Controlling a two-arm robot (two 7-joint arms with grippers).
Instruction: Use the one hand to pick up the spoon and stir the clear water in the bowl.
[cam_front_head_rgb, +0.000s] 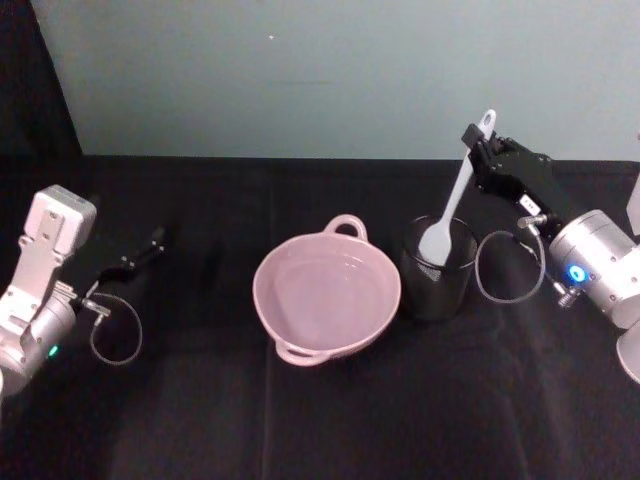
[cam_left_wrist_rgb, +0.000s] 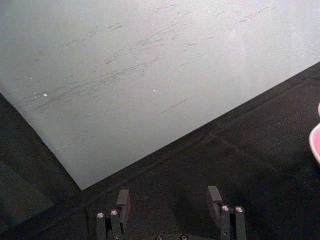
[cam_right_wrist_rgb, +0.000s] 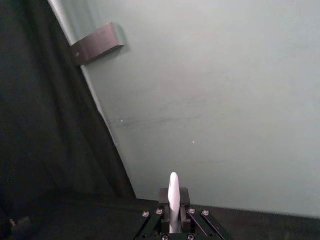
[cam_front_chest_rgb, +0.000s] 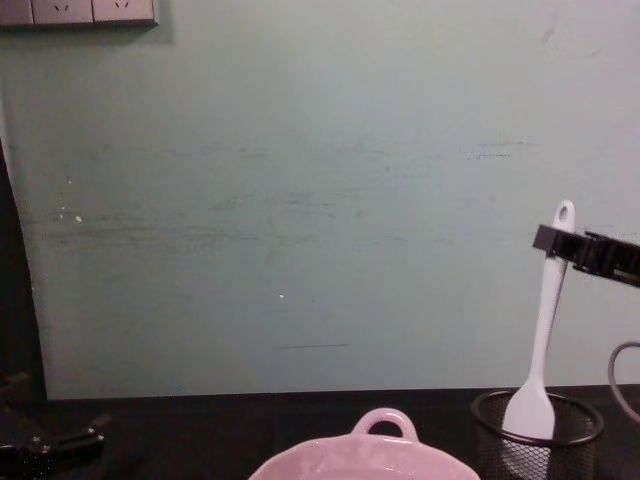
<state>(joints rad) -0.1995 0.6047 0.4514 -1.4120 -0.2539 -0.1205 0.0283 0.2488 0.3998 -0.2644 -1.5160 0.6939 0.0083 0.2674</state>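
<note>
Spoon, blade down in the mesh cup beside the bowl, is pinched at its handle by the right gripper: pick-up stage, next likely lifting it clear toward the bowl, while the left gripper idles spread.

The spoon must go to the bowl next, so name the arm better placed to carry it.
Right. The right end effector is shut on the spoon, whose blade stands in the mesh cup beside the bowl. The left end effector is open, far off to the robot's left.
</note>
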